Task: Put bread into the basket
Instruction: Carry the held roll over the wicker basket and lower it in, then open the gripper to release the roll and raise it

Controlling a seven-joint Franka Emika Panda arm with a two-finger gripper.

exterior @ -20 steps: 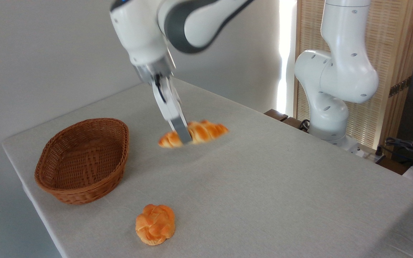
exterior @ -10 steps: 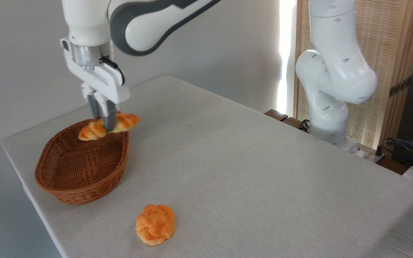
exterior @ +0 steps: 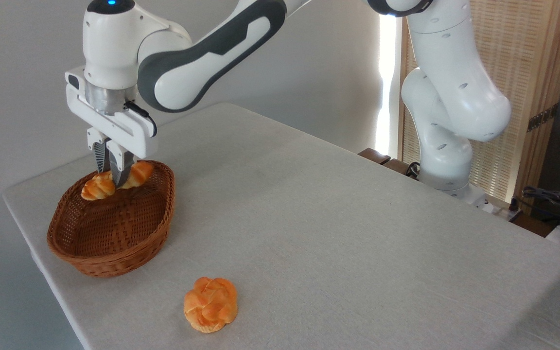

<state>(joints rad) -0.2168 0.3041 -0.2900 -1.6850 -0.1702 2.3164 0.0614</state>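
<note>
The gripper clamps the glossy croissant at its middle, over the far part of the oval woven wicker basket, on the table's left.

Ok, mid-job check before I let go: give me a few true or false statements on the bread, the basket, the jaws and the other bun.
1. The gripper has its jaws closed on the croissant. True.
2. The croissant is held over the far end of the wicker basket. True.
3. The round bun lies inside the basket. False: it sits on the table, in front of and to the right of the basket.
4. The basket is tipped on its side. False: it stands upright, opening upward.
5. The croissant has been released and lies flat on the basket floor. False: it is gripped near its middle, up by the rim.
</note>
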